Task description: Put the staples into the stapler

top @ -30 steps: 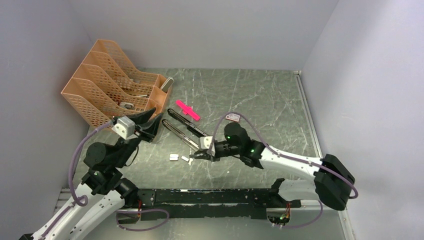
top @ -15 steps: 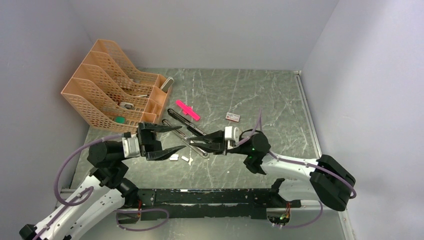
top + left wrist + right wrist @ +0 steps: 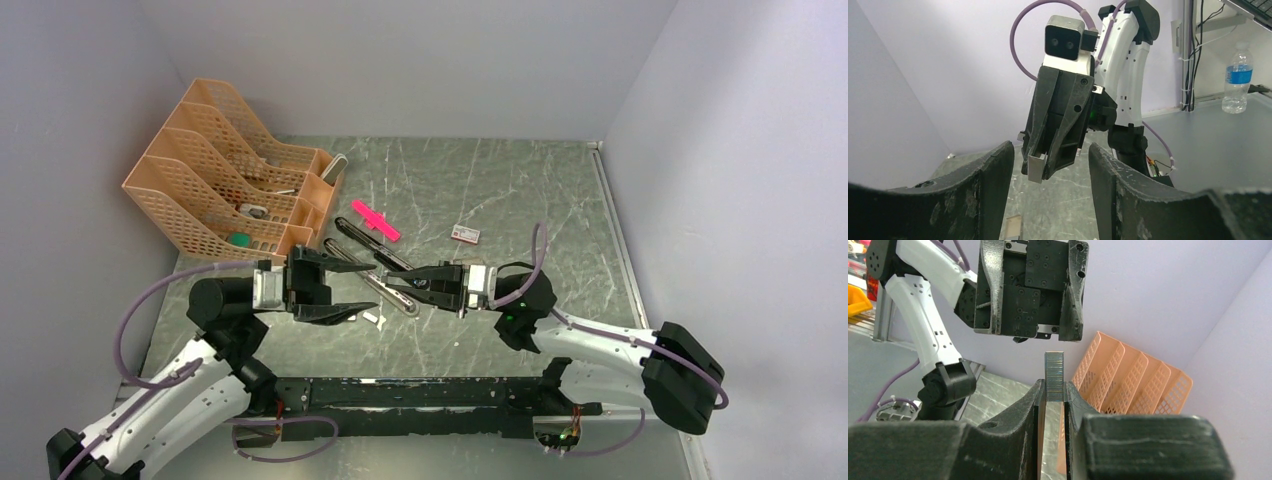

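The stapler [image 3: 355, 233] lies open on the table, black with a silver rail. My right gripper [image 3: 395, 288] is shut on a short strip of staples [image 3: 1054, 376] and holds it above the table over the stapler's near end, pointing left. My left gripper [image 3: 365, 287] is open and empty, pointing right, facing the right gripper just short of it. In the left wrist view the held strip [image 3: 1035, 167] shows between my open fingers [image 3: 993, 190]. A loose strip [image 3: 372, 319] lies on the table below. The small white box with red print [image 3: 465, 234] lies further back.
An orange mesh file rack [image 3: 225, 170] stands at the back left and also shows in the right wrist view [image 3: 1133, 375]. A pink plastic piece [image 3: 376, 221] lies just behind the stapler. Walls close in the table on the left, back and right.
My left arm swung from the rack to the centre, gripper open and now facing the right gripper. My right gripper lifted a staple strip off the table and levelled out, pointing left.
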You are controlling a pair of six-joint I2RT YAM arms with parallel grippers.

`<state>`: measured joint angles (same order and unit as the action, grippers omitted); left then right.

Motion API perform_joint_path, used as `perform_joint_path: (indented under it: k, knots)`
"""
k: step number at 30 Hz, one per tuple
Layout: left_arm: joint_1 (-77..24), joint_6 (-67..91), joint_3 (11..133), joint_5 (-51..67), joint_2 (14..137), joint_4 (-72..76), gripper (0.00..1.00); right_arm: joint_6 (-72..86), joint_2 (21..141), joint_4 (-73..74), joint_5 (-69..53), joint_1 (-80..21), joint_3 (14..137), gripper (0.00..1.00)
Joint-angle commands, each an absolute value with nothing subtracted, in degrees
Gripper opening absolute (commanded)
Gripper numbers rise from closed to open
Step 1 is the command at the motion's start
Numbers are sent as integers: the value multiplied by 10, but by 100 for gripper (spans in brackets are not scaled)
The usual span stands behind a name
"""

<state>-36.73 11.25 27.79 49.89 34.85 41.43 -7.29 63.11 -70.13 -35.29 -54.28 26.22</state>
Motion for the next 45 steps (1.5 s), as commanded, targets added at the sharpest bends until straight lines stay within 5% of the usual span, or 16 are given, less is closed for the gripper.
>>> perform_joint_path:
  k: [1, 45]
  knots:
    - [-364, 133, 265, 507, 354, 473, 61, -111, 623, -680, -357, -551, 279, 0]
    - [-366, 144, 262, 545, 382, 497, 33, -65, 639, -708, -369, -567, 302, 0]
